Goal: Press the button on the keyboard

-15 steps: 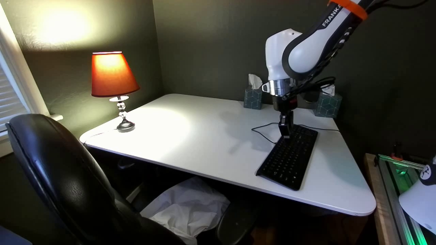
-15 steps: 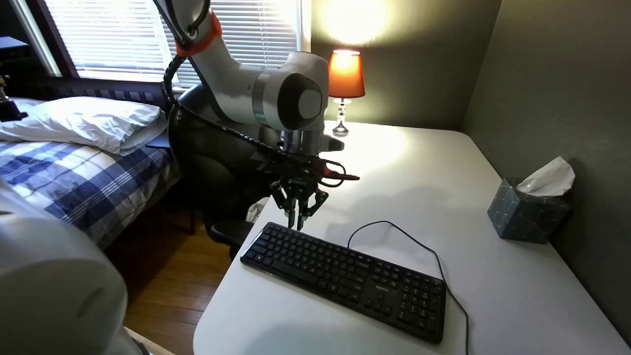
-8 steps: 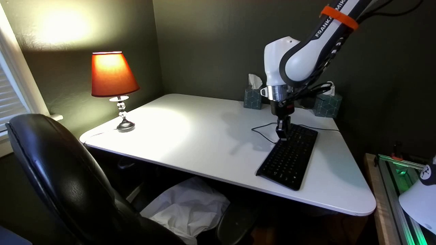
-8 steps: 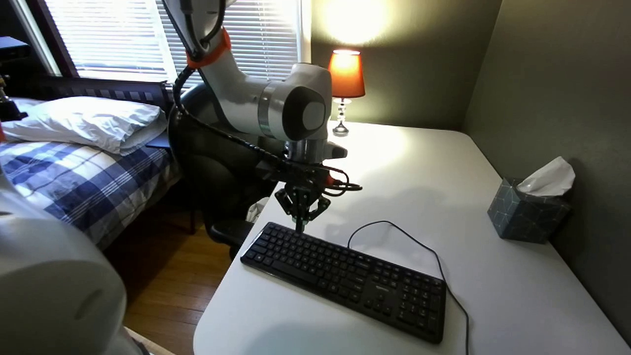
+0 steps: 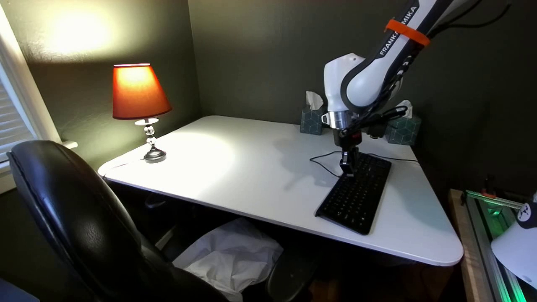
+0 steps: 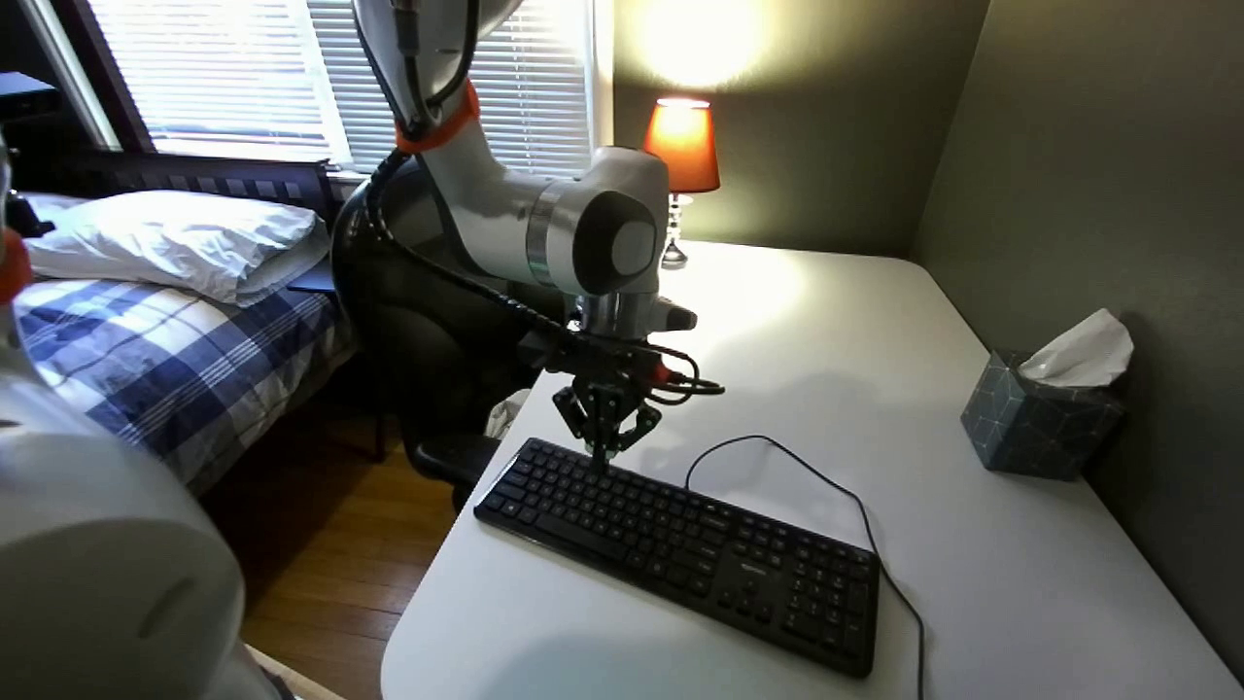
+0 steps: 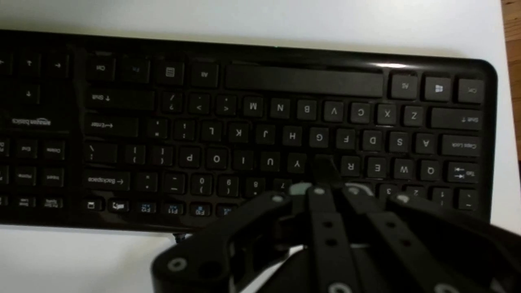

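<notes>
The flat black keyboard (image 5: 356, 200) lies on the white desk and shows in both exterior views (image 6: 671, 554). In the wrist view the keyboard (image 7: 305, 83) appears upside down, with its letter keys readable. My gripper (image 7: 324, 167) is shut, its fingertips together and nothing between them. The fingertips cover the key between Y and R. In both exterior views the gripper (image 5: 348, 173) points down at the keyboard's far long edge, over its upper rows (image 6: 600, 463). I cannot tell whether the tips touch a key.
A thin black cable (image 6: 816, 474) runs behind the keyboard. Tissue boxes (image 5: 311, 121) (image 6: 1042, 416) stand near the wall. A lit lamp (image 5: 140, 92) stands at the desk's far end. A black chair (image 5: 75, 218) is by the desk's edge.
My gripper has closed from slightly open fingers. It has moved down and come over the keyboard's upper rows. The keyboard has not moved.
</notes>
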Controlling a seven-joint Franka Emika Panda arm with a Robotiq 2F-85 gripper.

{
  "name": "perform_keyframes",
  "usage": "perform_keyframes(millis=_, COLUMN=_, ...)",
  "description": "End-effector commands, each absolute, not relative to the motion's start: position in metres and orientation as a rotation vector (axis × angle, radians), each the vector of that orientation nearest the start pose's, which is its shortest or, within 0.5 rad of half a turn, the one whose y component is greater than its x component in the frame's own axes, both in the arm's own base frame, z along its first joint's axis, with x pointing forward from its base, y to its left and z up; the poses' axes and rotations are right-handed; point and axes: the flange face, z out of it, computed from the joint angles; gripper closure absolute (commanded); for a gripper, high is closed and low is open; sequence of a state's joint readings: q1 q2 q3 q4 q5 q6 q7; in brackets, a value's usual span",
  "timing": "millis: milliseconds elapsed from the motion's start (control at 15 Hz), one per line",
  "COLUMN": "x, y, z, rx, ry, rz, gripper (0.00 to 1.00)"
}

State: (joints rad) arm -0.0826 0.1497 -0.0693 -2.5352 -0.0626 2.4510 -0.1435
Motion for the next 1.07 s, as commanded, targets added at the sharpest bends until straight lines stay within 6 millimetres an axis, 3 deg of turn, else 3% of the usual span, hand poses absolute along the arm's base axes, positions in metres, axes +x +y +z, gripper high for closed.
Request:
perform_keyframes(millis=0, x=0.431, y=-0.072, z=0.189, rx=-3.128, ry=-0.055, rz=0.407, gripper=1.00)
perform_keyframes(millis=1000, x=0.437, y=-0.077, z=0.173, rx=-3.118, ry=-0.041, rz=0.498, gripper=1.00)
